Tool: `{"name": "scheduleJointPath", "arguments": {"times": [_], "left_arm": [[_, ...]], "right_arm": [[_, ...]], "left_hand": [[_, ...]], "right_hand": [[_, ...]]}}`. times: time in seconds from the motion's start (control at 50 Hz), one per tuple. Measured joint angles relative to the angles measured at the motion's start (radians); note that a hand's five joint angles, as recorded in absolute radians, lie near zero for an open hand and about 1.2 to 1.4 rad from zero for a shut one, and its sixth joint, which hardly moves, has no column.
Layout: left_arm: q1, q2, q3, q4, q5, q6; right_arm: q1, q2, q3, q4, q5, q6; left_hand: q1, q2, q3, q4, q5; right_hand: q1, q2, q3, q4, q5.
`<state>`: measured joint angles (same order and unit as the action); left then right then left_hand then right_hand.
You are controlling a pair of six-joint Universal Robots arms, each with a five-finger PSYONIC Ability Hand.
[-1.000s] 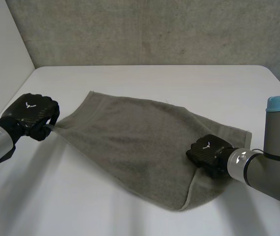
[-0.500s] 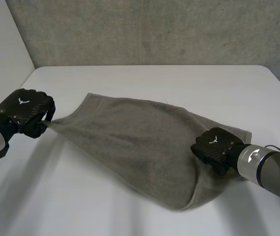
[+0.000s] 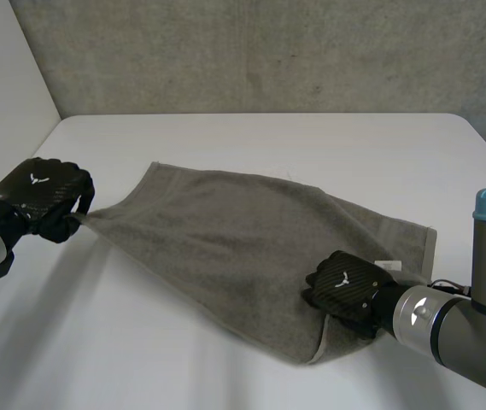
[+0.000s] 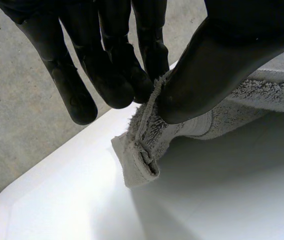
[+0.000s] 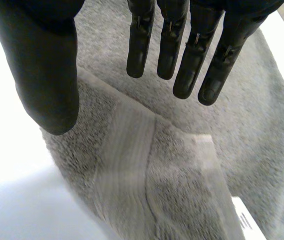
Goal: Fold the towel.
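The towel (image 3: pixel 243 231) lies spread on the white table (image 3: pixel 268 137). The left hand (image 3: pixel 42 195) pinches its left corner between thumb and fingers; the right hand (image 3: pixel 345 289), fingers straight, holding nothing, is over its near corner

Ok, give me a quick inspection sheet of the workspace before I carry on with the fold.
Surface: white table, towel lying on it.
Job's things: grey towel, mostly spread out, not yet folded in half; white label showing near its right end.
Clutter: nothing seen.
Robot hands: left robot hand pinches a towel corner between thumb and fingers, the corner lifted off the table; right robot hand open, fingers straight, on the towel's near right end.
Cables: a thin black cable on the right arm, near the wrist.
Surroundings: concrete wall behind the table.
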<state>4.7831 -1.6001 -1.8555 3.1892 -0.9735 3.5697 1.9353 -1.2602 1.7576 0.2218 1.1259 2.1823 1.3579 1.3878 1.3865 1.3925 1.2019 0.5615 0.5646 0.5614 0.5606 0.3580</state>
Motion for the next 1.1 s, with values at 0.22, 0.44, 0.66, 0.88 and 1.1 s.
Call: {"name": "scheduleJointPath", "arguments": {"times": [0.22, 0.44, 0.66, 0.88, 1.1], "left_arm": [[0.002, -0.002, 0.001, 0.001, 0.001, 0.000], [0.006, -0.005, 0.013, 0.003, 0.000, -0.003], [0.029, -0.014, 0.028, 0.005, -0.001, -0.004], [0.033, -0.013, 0.033, 0.001, -0.002, -0.005], [0.033, 0.019, 0.048, -0.012, -0.001, -0.052]], "right_arm": [[0.019, 0.009, 0.018, -0.024, -0.015, 0.002], [0.011, 0.051, 0.028, -0.032, -0.032, 0.000], [0.002, 0.066, 0.036, -0.021, -0.032, -0.013], [0.003, 0.016, -0.018, 0.016, -0.027, 0.001], [-0.038, -0.130, -0.121, 0.126, -0.047, 0.082]], "left_hand": [[0.000, 0.000, 0.000, 0.000, 0.000], [0.000, 0.000, 0.000, 0.000, 0.000], [0.000, 0.000, 0.000, 0.000, 0.000], [0.000, 0.000, 0.000, 0.000, -0.001], [0.000, 0.000, 0.000, 0.000, -0.001]], "right_hand": [[-0.025, -0.009, -0.016, -0.018, -0.017], [0.047, 0.040, 0.047, 0.046, 0.083], [0.376, 0.369, 0.374, 0.377, 0.407], [0.757, 0.742, 0.770, 0.775, 0.807], [0.758, 0.742, 0.774, 0.776, 0.807]]}}
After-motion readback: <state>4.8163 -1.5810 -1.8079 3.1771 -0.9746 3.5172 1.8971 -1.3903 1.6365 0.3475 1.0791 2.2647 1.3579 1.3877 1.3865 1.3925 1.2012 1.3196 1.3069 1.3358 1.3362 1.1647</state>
